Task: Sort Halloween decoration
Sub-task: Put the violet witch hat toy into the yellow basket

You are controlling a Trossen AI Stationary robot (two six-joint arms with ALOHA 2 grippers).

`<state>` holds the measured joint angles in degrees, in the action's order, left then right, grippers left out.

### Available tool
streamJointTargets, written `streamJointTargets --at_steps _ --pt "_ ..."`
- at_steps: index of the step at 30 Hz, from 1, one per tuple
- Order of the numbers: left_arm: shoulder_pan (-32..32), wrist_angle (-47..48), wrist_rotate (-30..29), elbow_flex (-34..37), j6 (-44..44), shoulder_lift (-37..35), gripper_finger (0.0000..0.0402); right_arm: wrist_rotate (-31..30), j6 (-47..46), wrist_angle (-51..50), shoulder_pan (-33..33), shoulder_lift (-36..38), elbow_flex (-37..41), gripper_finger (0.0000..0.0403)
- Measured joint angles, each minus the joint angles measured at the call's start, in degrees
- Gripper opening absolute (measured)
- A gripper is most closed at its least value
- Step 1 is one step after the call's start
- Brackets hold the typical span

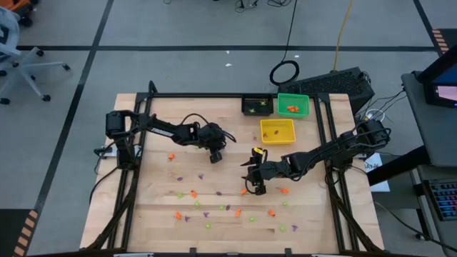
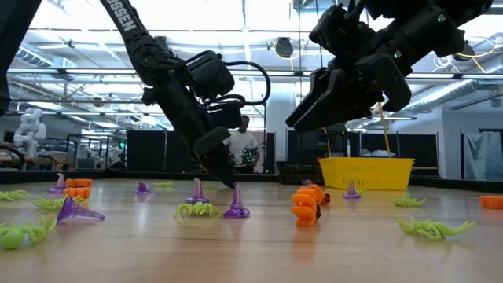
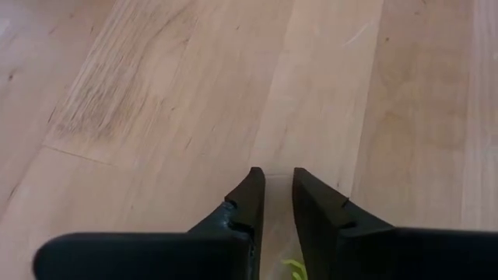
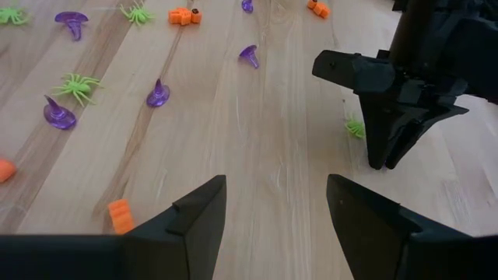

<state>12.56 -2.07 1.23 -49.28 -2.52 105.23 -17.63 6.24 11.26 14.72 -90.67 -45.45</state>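
Tiny Halloween decoration pieces lie scattered on the wooden table (image 1: pixel 157 178): purple witch hats (image 4: pixel 159 95), light-green spiders (image 4: pixel 76 84) and orange pumpkins (image 2: pixel 306 206). My left gripper (image 1: pixel 214 158) points steeply down at mid-table with its tips at the tabletop, its fingers (image 3: pixel 247 194) nearly together beside a green spider (image 4: pixel 355 127). My right gripper (image 4: pixel 276 194) hangs open above the table, just right of the left one, with nothing between its fingers. My left gripper has nothing between its two fingers, coming from above and slanting down. Only a bit of the spider's body (image 3: pixel 293 268) shows through the narrow gap, far back from the tips. Its legs are clear of the fingers (image 4: pixel 381 140), and it lies on the table.
Toward the far edge, just right of centre, stand a black bin (image 1: pixel 257 106), a green bin (image 1: pixel 293 106) and a yellow bin (image 1: pixel 277 130). Most trinkets lie toward the table's near edge (image 1: pixel 214 207). A black frame rail (image 1: pixel 335 200) runs along each side.
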Motion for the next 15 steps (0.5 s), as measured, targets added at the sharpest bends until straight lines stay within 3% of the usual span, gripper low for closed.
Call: streamJointTargets --at_steps 5,9,15 --pt "0.0 0.0 -0.1 0.0 0.0 0.0 0.0056 -1.4 -0.8 -0.9 0.0 0.0 0.0 0.0208" --pt "0.0 -0.2 -0.2 0.1 0.0 -0.3 0.0056 -10.1 -3.2 -2.0 0.0 0.2 0.0 0.0208" --pt "0.1 -1.2 -0.5 0.4 2.0 -3.4 0.0056 -18.0 -4.5 -7.6 0.8 3.7 0.0 0.0208"
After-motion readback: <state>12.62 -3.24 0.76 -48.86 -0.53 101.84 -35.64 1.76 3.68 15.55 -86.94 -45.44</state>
